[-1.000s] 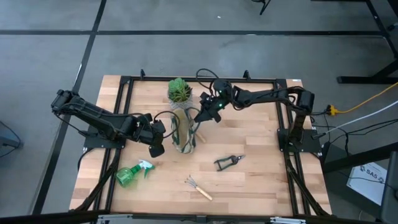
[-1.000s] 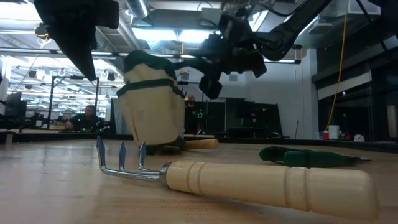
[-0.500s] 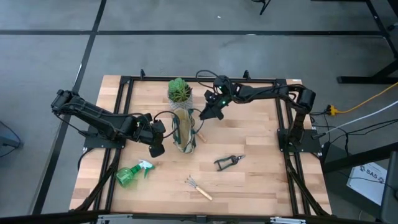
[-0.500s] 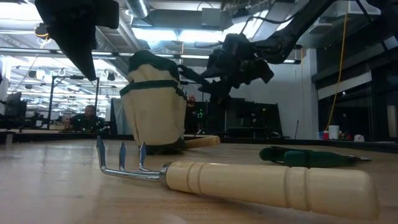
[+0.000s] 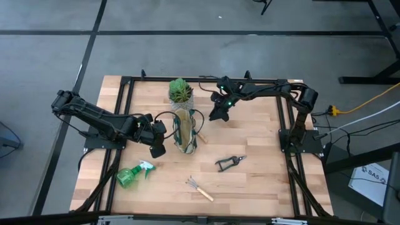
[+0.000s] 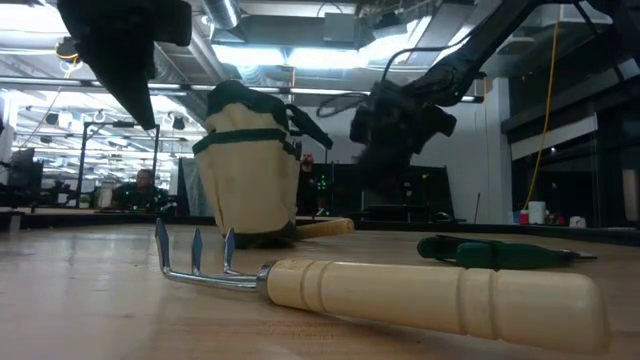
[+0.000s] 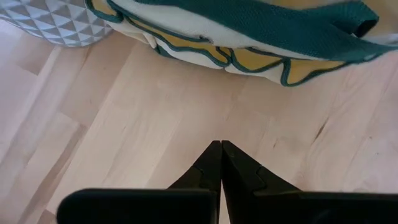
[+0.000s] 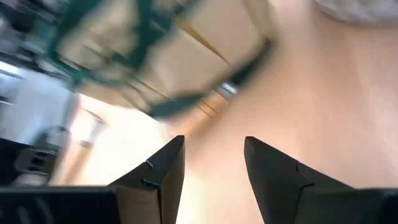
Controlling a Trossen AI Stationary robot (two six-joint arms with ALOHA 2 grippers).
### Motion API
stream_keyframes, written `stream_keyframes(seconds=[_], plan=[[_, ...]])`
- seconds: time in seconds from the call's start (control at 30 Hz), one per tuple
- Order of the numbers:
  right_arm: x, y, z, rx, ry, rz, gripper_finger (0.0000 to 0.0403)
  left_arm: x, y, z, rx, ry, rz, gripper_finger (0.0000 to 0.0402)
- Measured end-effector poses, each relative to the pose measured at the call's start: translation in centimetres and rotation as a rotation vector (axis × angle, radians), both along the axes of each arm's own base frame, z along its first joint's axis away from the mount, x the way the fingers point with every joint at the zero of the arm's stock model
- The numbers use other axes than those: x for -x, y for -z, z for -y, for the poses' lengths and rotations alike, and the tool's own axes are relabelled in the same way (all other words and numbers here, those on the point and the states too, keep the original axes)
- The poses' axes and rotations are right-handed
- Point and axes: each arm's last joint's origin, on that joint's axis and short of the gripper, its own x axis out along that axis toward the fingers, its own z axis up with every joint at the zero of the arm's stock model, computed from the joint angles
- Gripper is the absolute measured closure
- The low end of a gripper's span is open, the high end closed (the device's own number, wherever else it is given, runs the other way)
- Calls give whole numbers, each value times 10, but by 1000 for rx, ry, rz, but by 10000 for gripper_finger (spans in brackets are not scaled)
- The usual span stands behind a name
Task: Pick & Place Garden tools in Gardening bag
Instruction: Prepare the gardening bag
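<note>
The gardening bag (image 5: 183,131) stands mid-counter. At its 9 o'clock the left gripper (image 5: 157,150) has fingers pressed together; at 2 o'clock the right gripper (image 5: 215,114) hangs, fingers apart, empty.

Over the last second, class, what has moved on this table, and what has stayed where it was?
The right gripper has pulled back from the bag, away from its rim, with its fingers apart and empty. The left gripper stays shut beside the bag. The spray bottle, shears and rake have not moved.
</note>
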Motion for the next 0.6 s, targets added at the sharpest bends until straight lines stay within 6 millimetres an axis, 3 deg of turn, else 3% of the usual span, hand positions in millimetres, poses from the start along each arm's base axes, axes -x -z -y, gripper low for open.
stream_keyframes(seconds=[0.23, 0.4, 0.6], plan=[[5, 7, -12, 141, -14, -142, 233, -11, -5, 2, -44, 95, 96, 397], [6, -6, -29, 301, -32, -195, 233, -16, -11, 6, -48, 178, 135, 400], [22, -28, -42, 353, -77, -149, 233, -19, -23, 13, -101, 234, 191, 396]])
